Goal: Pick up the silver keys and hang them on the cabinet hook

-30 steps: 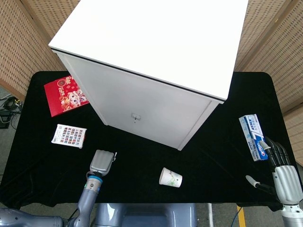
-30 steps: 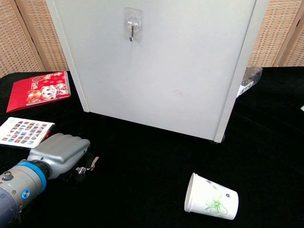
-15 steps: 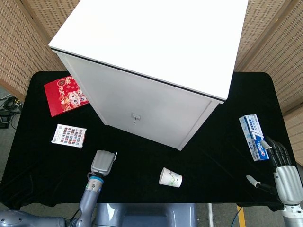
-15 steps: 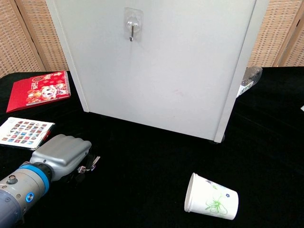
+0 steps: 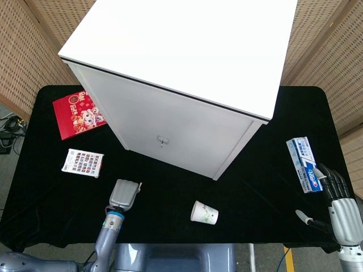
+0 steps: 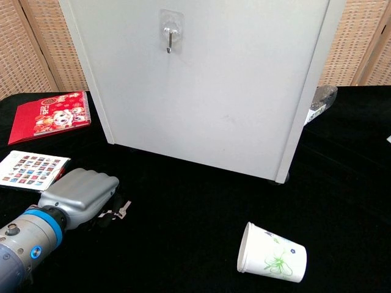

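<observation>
Black cloth covers the table (image 5: pixel 51 215), with woven panels behind it and a white cabinet (image 6: pixel 201 91) standing in the middle. About halfway up the cabinet's front face a small hook (image 6: pixel 169 38) sits empty, so the hanging is not yet done; the task looks to be at the pick-up step, with the lift and the carry up to the hook left to do.

The silver keys (image 6: pixel 118 212) lie on the cloth in front of the cabinet, toward its left corner, low and well below the hook. The left robot hand (image 6: pixel 79 196) is curled over them, fingers drawn together and knuckles up; the keys poke out from under its fingertips. It touches or covers them, but whether it has them pinched cannot be told, since the fingertips are hidden beneath the hand and the keys seem to rest on the table.

The right robot hand (image 5: pixel 340 209) hangs at the table's edge, far to the right of the cabinet, fingers spread and holding nothing, with a toothpaste box (image 5: pixel 304 164) just beside it. A paper cup (image 6: pixel 272 253) lies on its side in front of the cabinet's right corner.
</observation>
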Motion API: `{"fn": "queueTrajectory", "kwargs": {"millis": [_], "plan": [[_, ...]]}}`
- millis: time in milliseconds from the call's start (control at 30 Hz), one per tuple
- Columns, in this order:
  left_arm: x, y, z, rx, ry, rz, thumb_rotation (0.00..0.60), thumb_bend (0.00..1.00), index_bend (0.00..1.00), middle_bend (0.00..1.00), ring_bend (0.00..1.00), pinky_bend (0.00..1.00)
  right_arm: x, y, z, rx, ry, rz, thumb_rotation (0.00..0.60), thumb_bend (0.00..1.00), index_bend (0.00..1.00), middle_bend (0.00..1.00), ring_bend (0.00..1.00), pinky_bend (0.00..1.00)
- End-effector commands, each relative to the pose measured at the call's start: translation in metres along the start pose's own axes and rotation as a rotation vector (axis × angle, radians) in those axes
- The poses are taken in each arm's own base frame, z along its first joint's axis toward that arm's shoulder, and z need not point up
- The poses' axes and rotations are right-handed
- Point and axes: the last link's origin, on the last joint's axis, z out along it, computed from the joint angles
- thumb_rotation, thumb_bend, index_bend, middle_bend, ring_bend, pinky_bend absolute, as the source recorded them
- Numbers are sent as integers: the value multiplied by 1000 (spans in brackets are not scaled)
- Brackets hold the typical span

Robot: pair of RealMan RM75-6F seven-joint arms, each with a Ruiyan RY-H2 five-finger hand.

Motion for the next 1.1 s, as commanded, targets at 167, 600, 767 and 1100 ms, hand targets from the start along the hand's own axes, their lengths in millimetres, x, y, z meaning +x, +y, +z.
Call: {"fn": "queueTrajectory", "kwargs": {"millis": [167,600,767,1100], "plan": [[17,-9,-5,-35,77,29,600,534,546,909,852,764,1,1,0,-5,4,3,600,104,25,0,0,0],[81,-44,-21,-287,341,175,600,531,590,910,852,764,1,0,-1,1,6,4,600,104,25,0,0,0],[99,-48,-21,-313,399,192,600,531,594,910,852,765,1,-1,-1,1,6,3,600,104,25,0,0,0],[142,-42,-22,-386,551,284,600,530,621,910,852,765,0,0,0,0,6,2,600,104,25,0,0,0]]}}
